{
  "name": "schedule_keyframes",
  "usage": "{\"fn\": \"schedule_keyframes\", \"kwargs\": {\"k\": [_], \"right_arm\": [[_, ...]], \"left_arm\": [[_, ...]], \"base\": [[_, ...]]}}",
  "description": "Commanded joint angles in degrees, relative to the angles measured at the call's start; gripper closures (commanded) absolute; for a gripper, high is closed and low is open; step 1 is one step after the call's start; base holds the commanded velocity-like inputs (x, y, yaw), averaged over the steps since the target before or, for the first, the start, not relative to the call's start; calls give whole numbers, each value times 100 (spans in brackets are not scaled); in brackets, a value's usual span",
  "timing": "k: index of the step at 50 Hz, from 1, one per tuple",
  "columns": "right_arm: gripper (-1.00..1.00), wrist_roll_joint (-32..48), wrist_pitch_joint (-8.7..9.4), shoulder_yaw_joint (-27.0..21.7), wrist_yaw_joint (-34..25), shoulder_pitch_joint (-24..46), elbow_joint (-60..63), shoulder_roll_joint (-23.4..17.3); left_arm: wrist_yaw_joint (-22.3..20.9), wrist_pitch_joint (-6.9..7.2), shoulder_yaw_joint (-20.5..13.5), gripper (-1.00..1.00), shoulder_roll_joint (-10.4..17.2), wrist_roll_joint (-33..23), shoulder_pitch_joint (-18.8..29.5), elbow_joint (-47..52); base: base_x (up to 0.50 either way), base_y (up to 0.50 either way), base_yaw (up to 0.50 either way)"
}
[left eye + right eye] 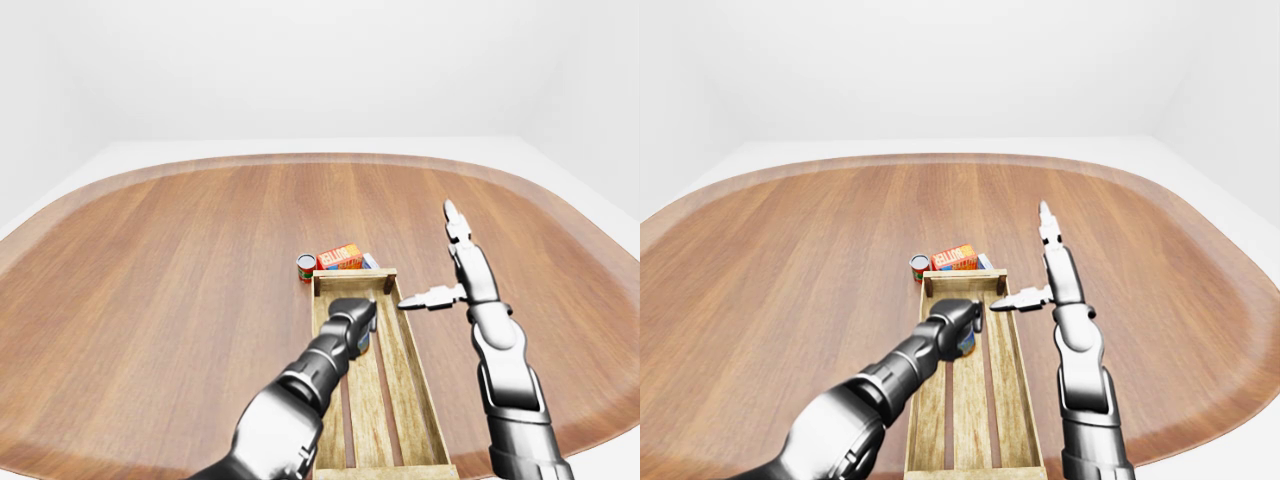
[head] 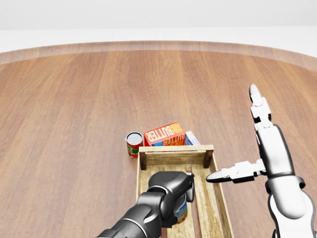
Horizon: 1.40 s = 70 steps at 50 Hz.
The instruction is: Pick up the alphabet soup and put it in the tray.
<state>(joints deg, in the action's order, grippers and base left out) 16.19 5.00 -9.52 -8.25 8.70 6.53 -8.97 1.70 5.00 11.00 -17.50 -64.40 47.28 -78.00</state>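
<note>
left hand wrapped round the alphabet soup inside the tray, near its far end | right hand fingers spread, empty, over the tray's right rim

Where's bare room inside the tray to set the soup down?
The tray is bare from the left robot hand down to its near end wall. It is crowded past its far wall: red can, butter box.
</note>
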Motion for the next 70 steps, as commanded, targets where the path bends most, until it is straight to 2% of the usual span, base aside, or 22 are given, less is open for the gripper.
{"fn": "schedule_keyframes", "kwargs": {"k": [1,2,3,38,50,70], "right_arm": [[-100,8,0,1,16,-10,-15,4],[-100,6,0,2,15,-8,-11,5],[-100,7,0,3,15,-7,-8,5],[-100,13,0,53,35,2,6,38],[-100,28,0,55,21,14,41,34],[-100,61,0,104,42,88,-82,41]], "left_arm": [[121,0,-78,99,-49,11,-19,90],[129,0,-82,-58,-45,7,-12,89],[130,0,-85,-100,-43,7,-11,89],[110,0,-128,-100,18,93,98,123],[67,0,-213,-100,180,332,251,184],[-63,-19,-330,-100,562,1072,523,584]], "base": [[0,0,0],[0,0,0],[0,0,0],[0,0,0],[0,0,0],[0,0,0]]}}
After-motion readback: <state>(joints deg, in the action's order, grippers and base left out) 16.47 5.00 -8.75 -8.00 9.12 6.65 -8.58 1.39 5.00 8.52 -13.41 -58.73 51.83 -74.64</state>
